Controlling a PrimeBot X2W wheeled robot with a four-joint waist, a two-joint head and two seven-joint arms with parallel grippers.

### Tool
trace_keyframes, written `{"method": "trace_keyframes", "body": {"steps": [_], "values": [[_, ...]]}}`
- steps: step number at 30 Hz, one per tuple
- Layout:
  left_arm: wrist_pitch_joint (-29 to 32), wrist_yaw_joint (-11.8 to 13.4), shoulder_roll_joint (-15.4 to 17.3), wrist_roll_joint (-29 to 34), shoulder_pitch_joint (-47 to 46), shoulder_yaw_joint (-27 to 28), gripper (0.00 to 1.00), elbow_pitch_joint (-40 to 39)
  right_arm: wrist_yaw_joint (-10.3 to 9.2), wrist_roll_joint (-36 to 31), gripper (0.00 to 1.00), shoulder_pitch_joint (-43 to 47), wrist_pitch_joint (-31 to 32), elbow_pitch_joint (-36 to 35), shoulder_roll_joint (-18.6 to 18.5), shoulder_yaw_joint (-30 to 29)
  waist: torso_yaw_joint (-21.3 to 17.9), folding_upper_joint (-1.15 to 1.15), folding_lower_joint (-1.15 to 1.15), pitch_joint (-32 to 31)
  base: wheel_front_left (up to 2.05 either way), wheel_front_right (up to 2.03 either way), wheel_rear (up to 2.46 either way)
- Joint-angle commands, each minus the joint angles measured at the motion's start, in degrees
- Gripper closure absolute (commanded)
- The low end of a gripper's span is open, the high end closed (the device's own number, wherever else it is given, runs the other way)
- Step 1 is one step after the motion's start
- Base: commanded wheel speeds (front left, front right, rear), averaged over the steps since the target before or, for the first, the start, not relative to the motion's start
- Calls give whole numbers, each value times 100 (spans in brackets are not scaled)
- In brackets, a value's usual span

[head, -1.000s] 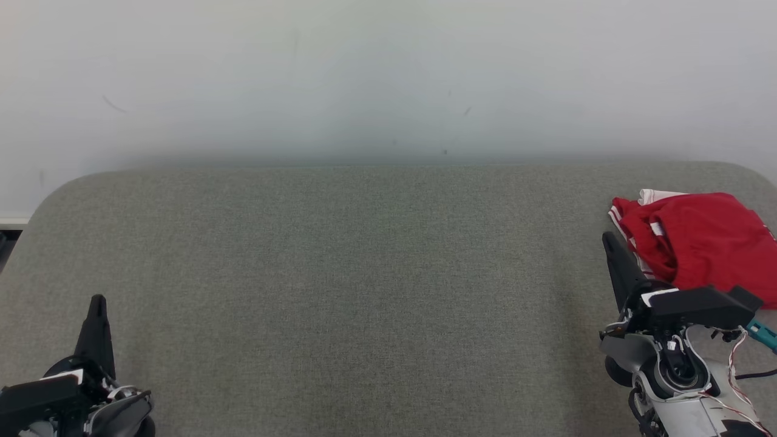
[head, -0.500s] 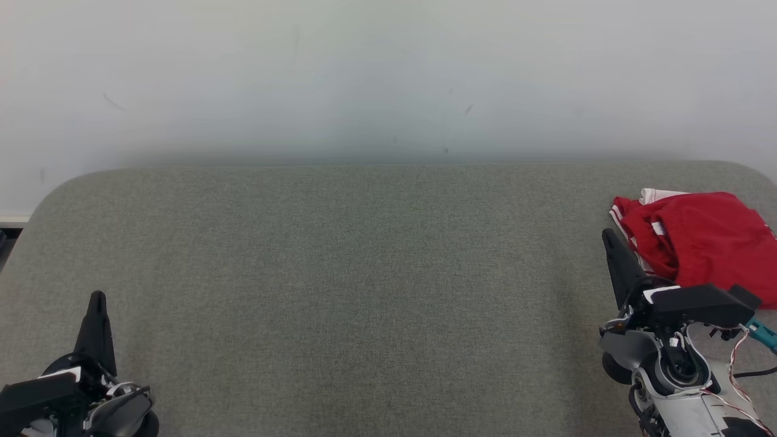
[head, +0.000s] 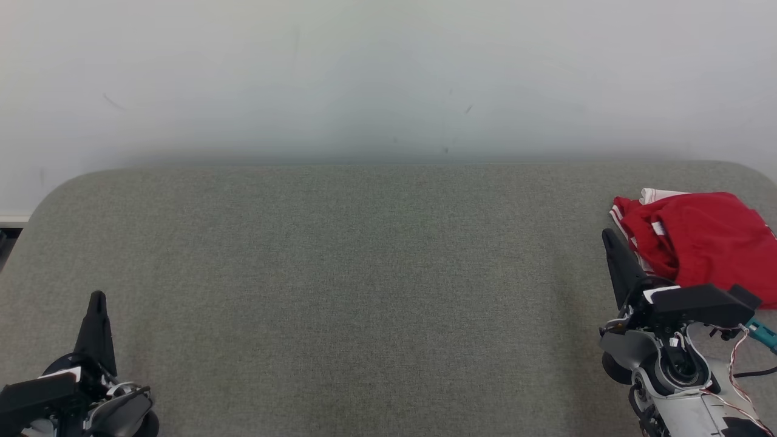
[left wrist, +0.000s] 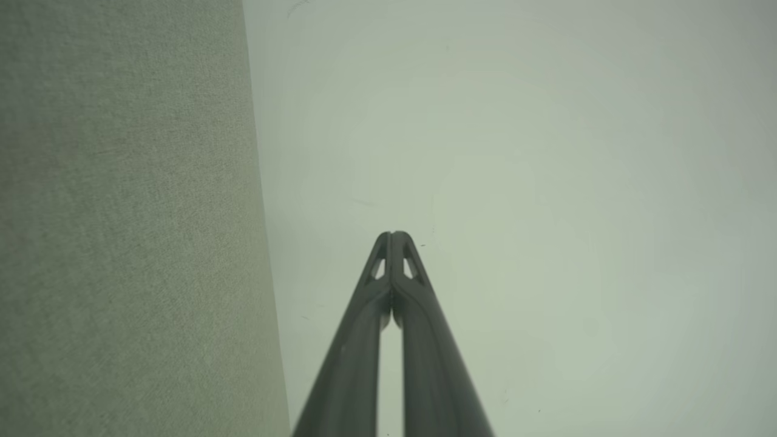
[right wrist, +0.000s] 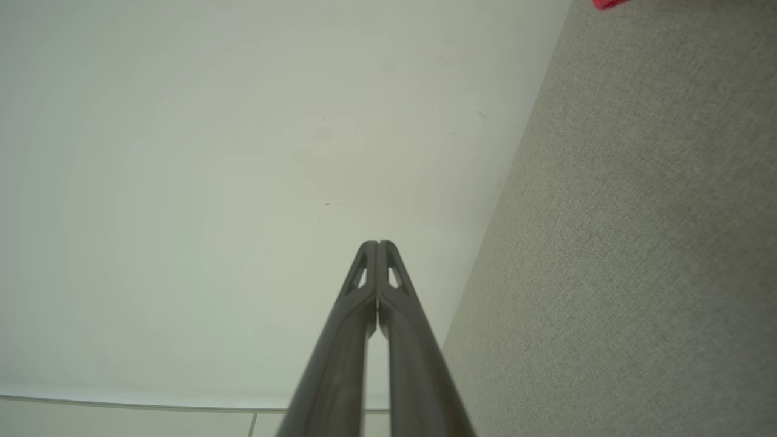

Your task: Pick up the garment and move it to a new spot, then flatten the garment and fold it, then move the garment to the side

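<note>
Grey counter [head: 364, 273] lies free for folding; we park left claw [head: 97, 298] and right claw [head: 607, 235] closed, empty; garment [head: 704, 237] bunched far right.

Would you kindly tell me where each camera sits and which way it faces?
Head view: on the head, looking forward and down at the grey table and wall; left pincer lower left, right pincer lower right, by the red garment.
Left wrist view: on the left wrist, looking along its shut fingers at the wall; table on the left.
Right wrist view: on the right wrist, along its shut fingers at the wall; table on the right.
Shared: head and right wrist views both catch the garment.
</note>
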Motion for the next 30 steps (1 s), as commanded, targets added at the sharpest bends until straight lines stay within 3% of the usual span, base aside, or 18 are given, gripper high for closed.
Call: {"method": "trace_keyframes", "body": {"steps": [1,30], "values": [[23,-6,19,-38,-56,20,100,5,-2,16,100,-40,11,3,-8,-8,0,0,0,0,0,0,0],[21,-6,20,-39,-55,18,100,3,-2,17,100,-40,11,3,-8,-7,0,0,0,0,0,0,0]]}}
